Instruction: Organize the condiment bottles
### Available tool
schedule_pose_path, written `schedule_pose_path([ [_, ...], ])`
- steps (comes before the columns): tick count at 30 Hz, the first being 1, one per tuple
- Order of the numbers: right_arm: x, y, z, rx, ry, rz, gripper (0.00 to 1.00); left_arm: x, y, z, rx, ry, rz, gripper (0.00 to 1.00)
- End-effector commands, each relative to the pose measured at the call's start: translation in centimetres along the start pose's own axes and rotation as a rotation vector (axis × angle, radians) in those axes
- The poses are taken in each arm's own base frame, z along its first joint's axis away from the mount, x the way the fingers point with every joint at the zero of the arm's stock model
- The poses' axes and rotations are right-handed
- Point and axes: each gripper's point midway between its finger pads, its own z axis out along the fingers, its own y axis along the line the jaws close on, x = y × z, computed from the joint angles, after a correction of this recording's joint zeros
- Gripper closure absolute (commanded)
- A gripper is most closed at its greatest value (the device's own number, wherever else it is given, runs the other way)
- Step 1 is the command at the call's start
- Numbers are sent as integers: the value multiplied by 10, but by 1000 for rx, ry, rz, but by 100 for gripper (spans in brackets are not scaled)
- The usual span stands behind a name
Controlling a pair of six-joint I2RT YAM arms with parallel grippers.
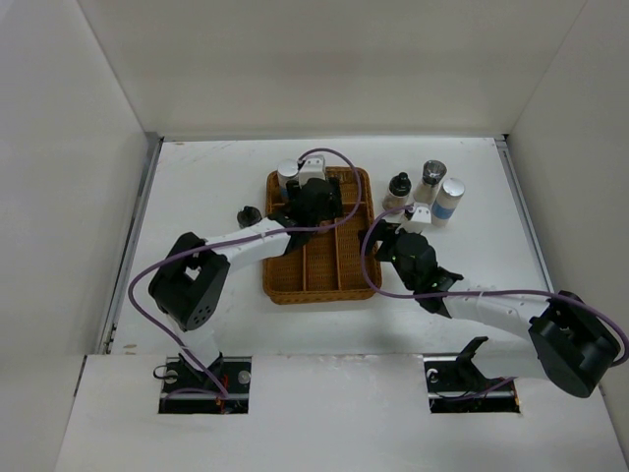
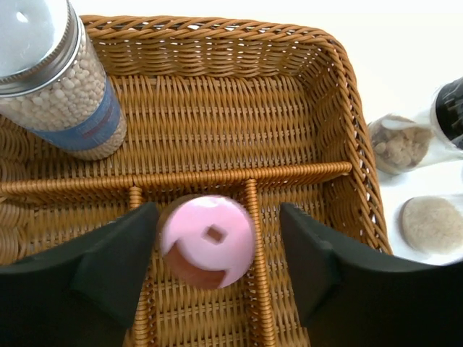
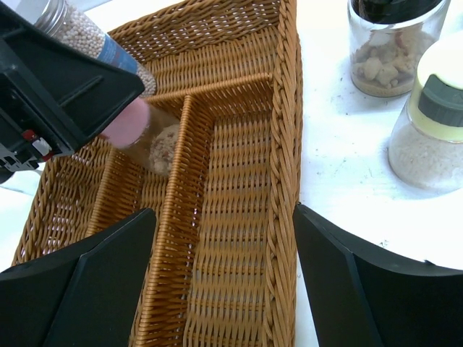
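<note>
The left gripper (image 2: 218, 210) stands with its jaws parted around the small pink-capped glass jar (image 2: 207, 238), which sits in the middle narrow compartment of the brown wicker divided tray (image 2: 217, 29), close up against the cross divider. The cap lies just beside one black finger (image 2: 123, 253), with a clear gap to the other. The right gripper (image 3: 221, 217) is spread wide and holds nothing, over the tray's outer long compartment, near the black-capped jar (image 3: 391, 50) and the pale-green-capped shaker (image 3: 434, 123) on the white table (image 3: 340, 166).
</note>
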Motion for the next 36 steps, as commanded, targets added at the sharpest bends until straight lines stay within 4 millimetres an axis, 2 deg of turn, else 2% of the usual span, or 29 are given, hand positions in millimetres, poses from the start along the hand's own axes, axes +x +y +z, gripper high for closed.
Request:
schedule_pose_path([
  [1,-13,6,-1,-22,-43,33,16,-21,-10,-7,36,-58,-51,29],
  [6,-13,6,-1,-21,-42,31,16,-55,-8,-37,66,-132,-73,27],
  [9,-10,5,-1,-22,-35,35,15,-75,5,-65,64,-187,-98,30],
  [11,-11,7,-1,-24,-34,30,15,-81,22,-81,40,-214,-107,33],
  [14,-8,6,1,-24,-29,32,15,-82,62,-101,-58,-228,-110,33],
  [17,-8,8,2,-26,-24,29,15,-72,104,-111,-162,-203,-100,32],
  [20,-5,7,3,-23,-20,30,15,-66,139,-116,-245,-182,-101,29],
  [23,-5,8,4,-23,-15,25,15,-58,161,-115,-295,-162,-99,26],
  [25,-6,7,3,-24,-22,25,14,-51,165,-107,-298,-135,-97,24],
  [28,-2,8,5,-24,-4,24,14,-41,158,-91,-262,-82,-69,22],
  [31,-4,9,6,-26,-11,16,12,-35,159,-77,-271,-61,-56,22],
  [36,-2,10,6,-31,-1,14,11,-40,174,-72,-332,-101,-70,23],
])
